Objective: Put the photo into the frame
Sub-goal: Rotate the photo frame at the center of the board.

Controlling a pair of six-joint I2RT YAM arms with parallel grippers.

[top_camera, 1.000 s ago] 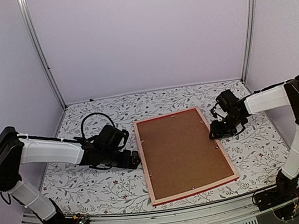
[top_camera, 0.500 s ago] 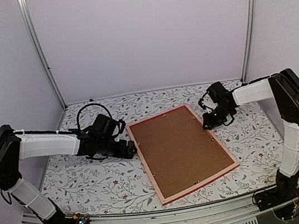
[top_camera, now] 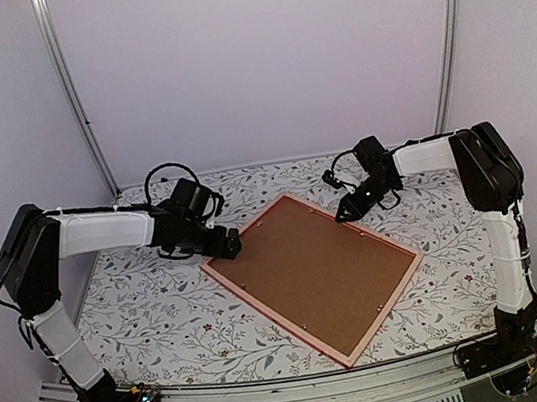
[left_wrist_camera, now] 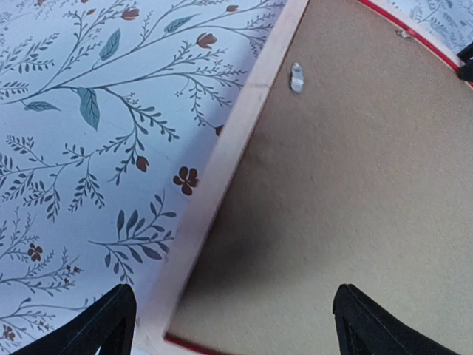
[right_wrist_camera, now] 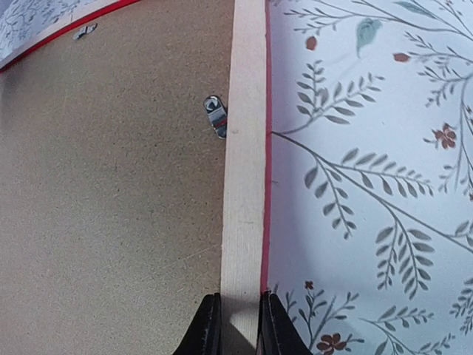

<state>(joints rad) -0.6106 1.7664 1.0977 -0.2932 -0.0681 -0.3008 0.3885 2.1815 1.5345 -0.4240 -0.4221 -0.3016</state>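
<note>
On the flowered worktop [top_camera: 145,321] the frame [right_wrist_camera: 244,185] lies face down and diagonal, its brown backing board [top_camera: 314,270] up. The right hand [right_wrist_camera: 238,319] is pinched on the frame's pale wood rail at the far side. The left hand [left_wrist_camera: 236,325] stands wide open around the left corner, gripping nothing. A small metal clip [right_wrist_camera: 216,115] sits beside the rail

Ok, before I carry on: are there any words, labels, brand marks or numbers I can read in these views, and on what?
No text can be read in any view.
On the frame: bare wood edge, no label or stamp.
On the backing board: blank.
On the metal clip: no legible marking.
On the tablecloth: floral print only, no lettering.
</note>
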